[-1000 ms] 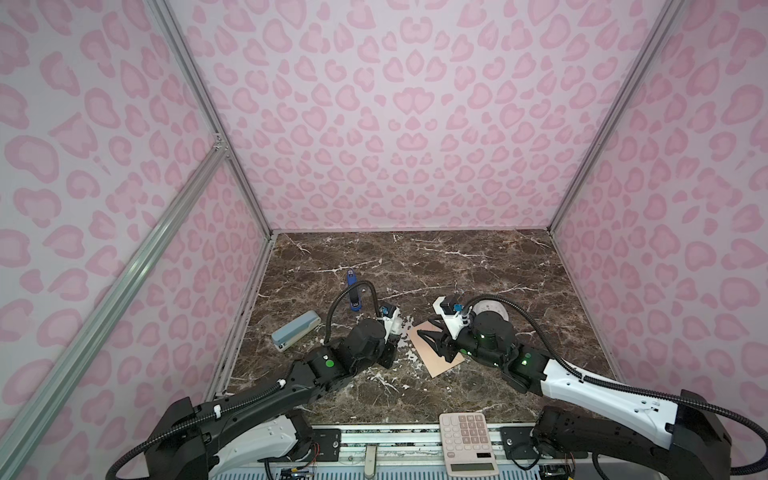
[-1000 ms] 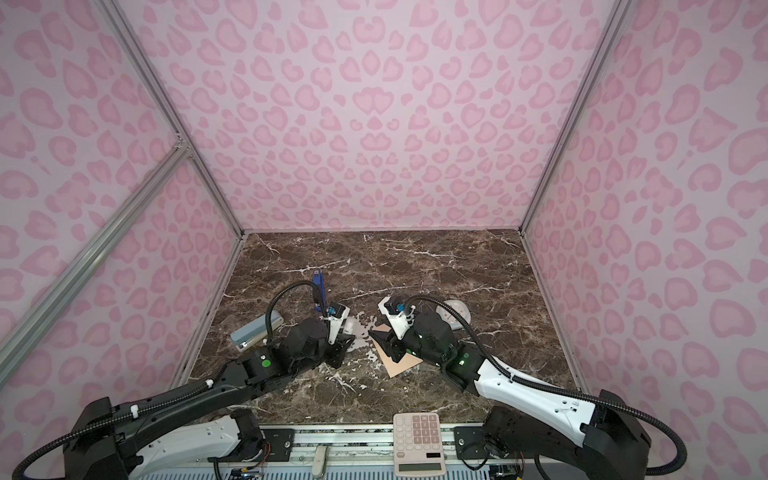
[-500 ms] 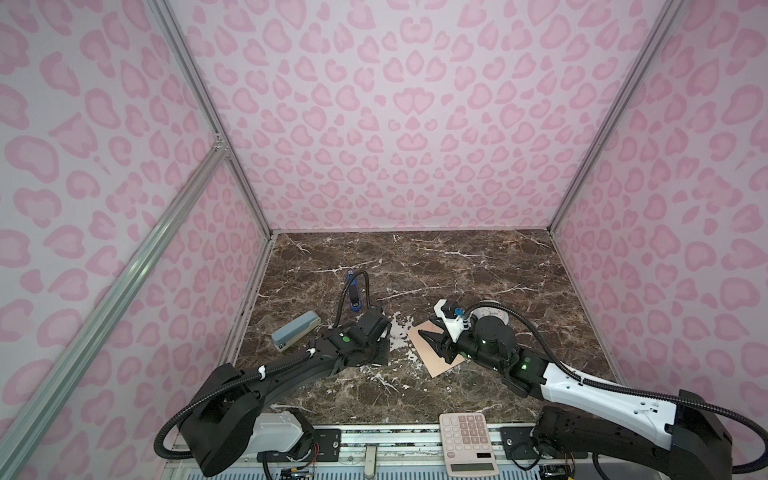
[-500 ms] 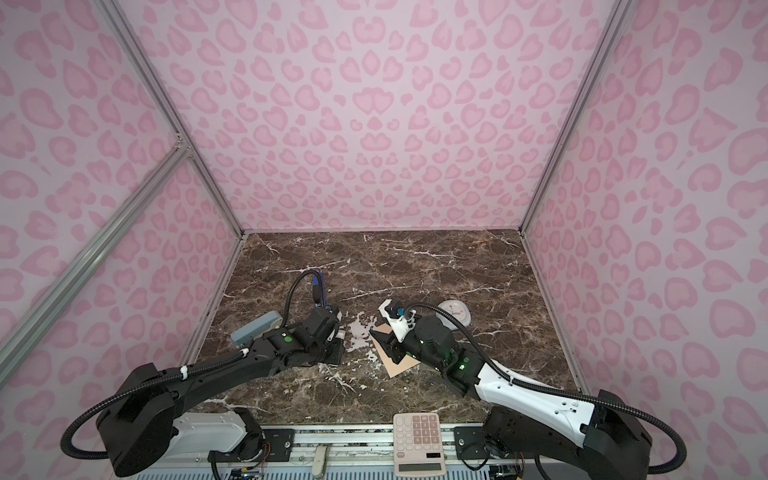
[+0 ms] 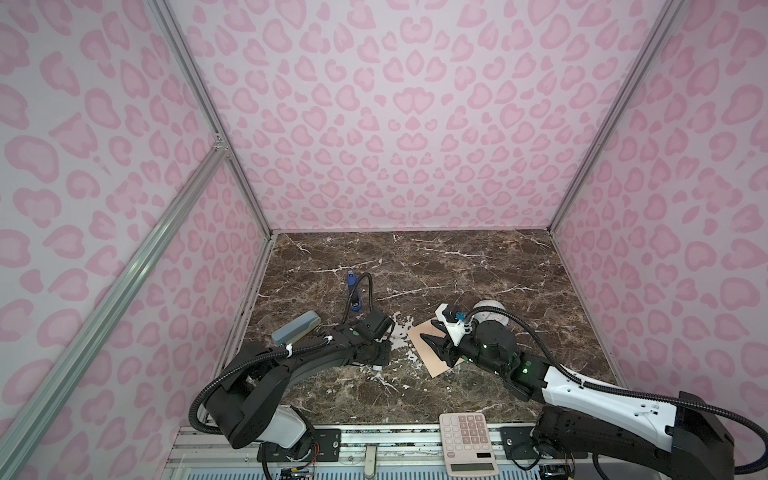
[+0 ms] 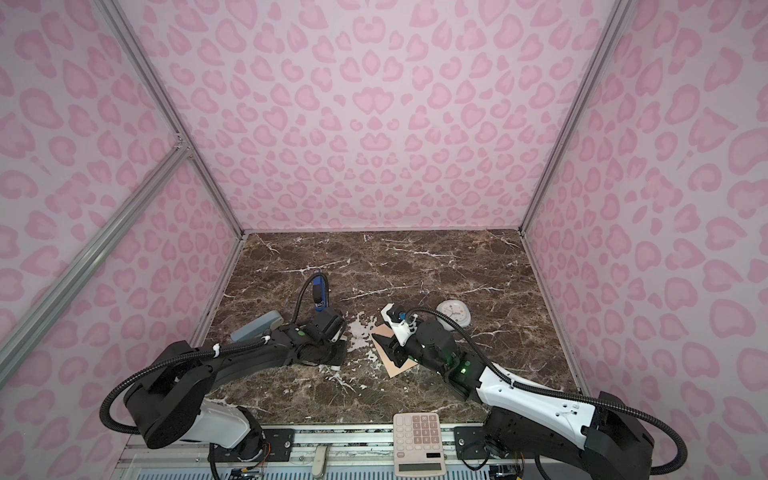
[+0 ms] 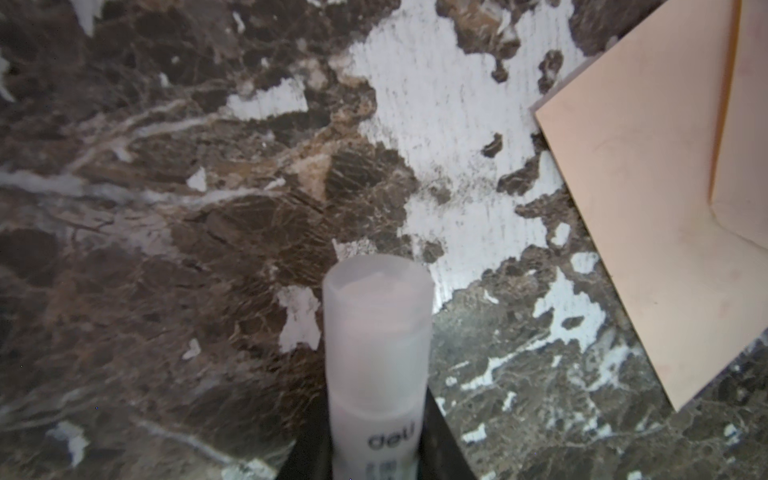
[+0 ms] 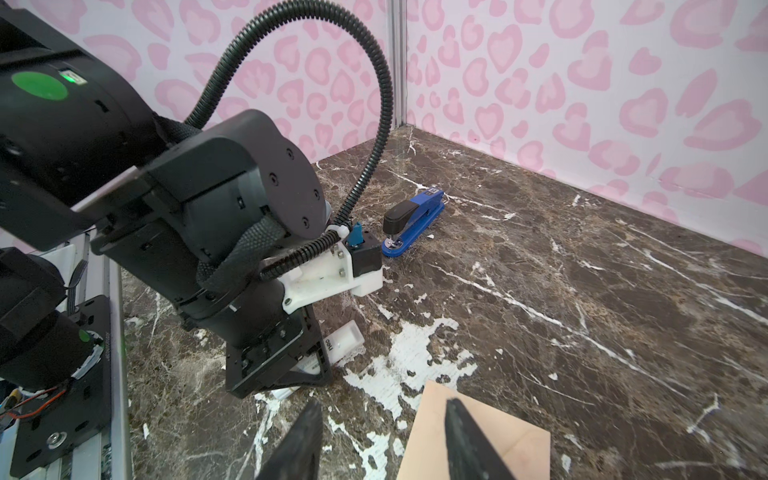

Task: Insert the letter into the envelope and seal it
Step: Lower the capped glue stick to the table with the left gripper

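Left wrist view: the left gripper point(image 7: 374, 453) clamps a glue stick point(image 7: 376, 332) just beside the peach envelope point(image 7: 644, 208), which lies flat and askew, one corner toward it. The right gripper point(image 8: 383, 402) hovers with its jaws apart and holding nothing, one finger point(image 8: 465, 436) over the envelope. The stapler point(image 8: 411, 226), calculator point(image 5: 468, 436) and clock point(image 6: 454, 312) lie apart.

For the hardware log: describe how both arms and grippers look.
Black joints and links, white shells: the left arm near its base, the right arm along its forearm. Green lights mark the joints. Ribbed black conduit loops to a white camera bracket with a blue plug at each wrist. The left gripper and right gripper have black fingers.
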`<state>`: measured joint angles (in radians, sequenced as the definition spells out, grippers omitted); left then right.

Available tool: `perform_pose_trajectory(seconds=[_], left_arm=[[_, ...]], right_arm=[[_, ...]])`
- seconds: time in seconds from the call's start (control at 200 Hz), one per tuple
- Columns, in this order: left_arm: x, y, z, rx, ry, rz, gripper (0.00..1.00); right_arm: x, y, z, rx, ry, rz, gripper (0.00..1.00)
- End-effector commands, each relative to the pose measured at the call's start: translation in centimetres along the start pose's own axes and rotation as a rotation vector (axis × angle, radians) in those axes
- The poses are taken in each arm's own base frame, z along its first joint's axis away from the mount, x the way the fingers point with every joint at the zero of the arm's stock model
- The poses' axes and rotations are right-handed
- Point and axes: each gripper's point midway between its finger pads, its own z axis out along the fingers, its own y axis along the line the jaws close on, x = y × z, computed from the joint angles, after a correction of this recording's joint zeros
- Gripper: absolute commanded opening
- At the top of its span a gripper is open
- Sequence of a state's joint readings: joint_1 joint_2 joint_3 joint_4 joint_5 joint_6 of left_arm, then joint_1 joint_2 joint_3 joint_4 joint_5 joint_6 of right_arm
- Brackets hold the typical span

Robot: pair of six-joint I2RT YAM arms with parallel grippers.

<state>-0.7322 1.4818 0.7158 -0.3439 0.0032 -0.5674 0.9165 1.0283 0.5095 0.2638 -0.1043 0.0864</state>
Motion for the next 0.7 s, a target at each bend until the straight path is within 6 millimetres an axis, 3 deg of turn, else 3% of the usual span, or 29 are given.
perform_pose_trajectory(seconds=[0.0, 0.695], left_arm=[[-0.5, -0.1, 0.2, -0.002, -0.014, -0.012, 0.08], [0.5, 0.7, 0.7, -0.02, 0.018, -0.024, 0.27]], right_arm=[[-0.2, -0.1, 0.1, 0.009, -0.015, -0.002, 0.5], [-0.3, 0.1, 0.3, 0.005, -0.011, 0.002, 0.5]])
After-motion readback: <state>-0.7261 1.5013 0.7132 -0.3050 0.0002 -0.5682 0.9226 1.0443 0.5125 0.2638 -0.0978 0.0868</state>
